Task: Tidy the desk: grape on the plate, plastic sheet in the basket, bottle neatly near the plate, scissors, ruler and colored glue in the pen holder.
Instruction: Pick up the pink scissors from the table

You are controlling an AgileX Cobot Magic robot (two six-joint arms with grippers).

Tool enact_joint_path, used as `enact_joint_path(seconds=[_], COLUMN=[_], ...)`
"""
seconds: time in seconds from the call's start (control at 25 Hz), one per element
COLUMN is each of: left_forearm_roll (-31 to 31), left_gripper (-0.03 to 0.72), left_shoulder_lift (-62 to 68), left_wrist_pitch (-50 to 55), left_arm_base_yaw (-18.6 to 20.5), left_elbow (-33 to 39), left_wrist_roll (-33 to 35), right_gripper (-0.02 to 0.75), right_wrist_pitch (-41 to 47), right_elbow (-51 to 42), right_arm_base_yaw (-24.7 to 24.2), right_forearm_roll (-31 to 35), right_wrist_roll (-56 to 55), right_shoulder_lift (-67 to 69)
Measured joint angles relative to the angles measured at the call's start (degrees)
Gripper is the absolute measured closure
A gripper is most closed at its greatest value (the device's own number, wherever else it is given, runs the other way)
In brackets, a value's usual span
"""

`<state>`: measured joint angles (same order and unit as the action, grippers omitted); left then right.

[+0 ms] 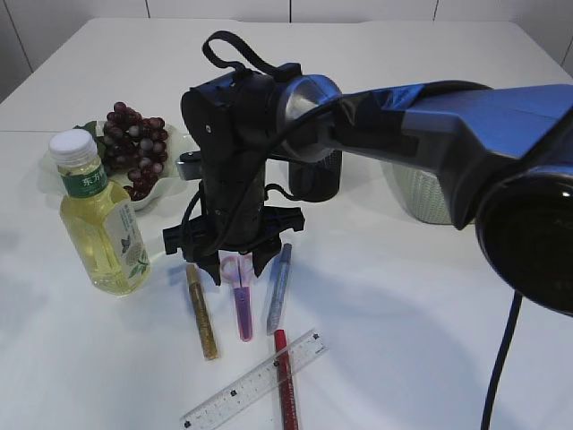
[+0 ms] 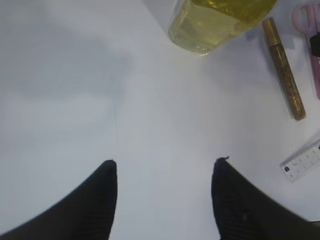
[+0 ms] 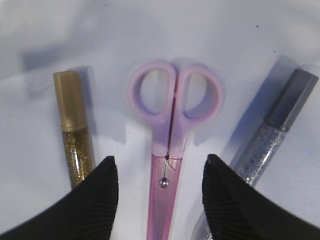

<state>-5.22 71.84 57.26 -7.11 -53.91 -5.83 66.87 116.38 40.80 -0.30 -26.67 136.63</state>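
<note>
Scissors (image 3: 172, 150) lie pink on the counter (image 1: 403, 305) between gold glue (image 3: 74, 135) and silver glue (image 3: 272, 135), under the right fingers (image 3: 95, 200), spread and empty. Left fingers (image 2: 95, 200) spread too. Bottle (image 1: 98, 219) label unreadable.

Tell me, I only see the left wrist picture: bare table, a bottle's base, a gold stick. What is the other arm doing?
Observer: The right gripper hangs open directly over pink scissors.
Operator: Anything beside them?
Observer: A silver glue stick lies on their far side from the gold glue stick.
Operator: Are the grapes sorted?
Observer: The grapes sit on a plate behind the bottle.
</note>
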Motion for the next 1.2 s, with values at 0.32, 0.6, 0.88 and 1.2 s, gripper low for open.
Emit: enact_joint_path(seconds=[0.32,0.6,0.88,1.2], left_forearm_roll=[0.00,0.00,-0.05,-0.14], left_gripper=[0.253,0.253,0.253,0.253], left_shoulder_lift=[0.00,0.00,0.00,0.00], left_wrist_pitch=[0.00,0.00,0.00,0.00], left_arm_base_yaw=[0.00,0.00,0.00,0.00], left_elbow=[0.00,0.00,0.00,0.00], left_wrist_roll=[0.00,0.00,0.00,0.00], right_gripper=[0.307,0.307,0.307,0.307], right_wrist_pitch=[0.00,-0.19,-0.79,-1.58], right_elbow=[0.00,0.00,0.00,0.00], right_arm_base_yaw=[0.00,0.00,0.00,0.00], right_forearm_roll=[-0.37,-0.37,-0.89,-1.23], right_wrist_roll=[0.00,0.00,-0.04,-0.04], right_shoulder_lift=[0.48,0.87,1.20,1.54])
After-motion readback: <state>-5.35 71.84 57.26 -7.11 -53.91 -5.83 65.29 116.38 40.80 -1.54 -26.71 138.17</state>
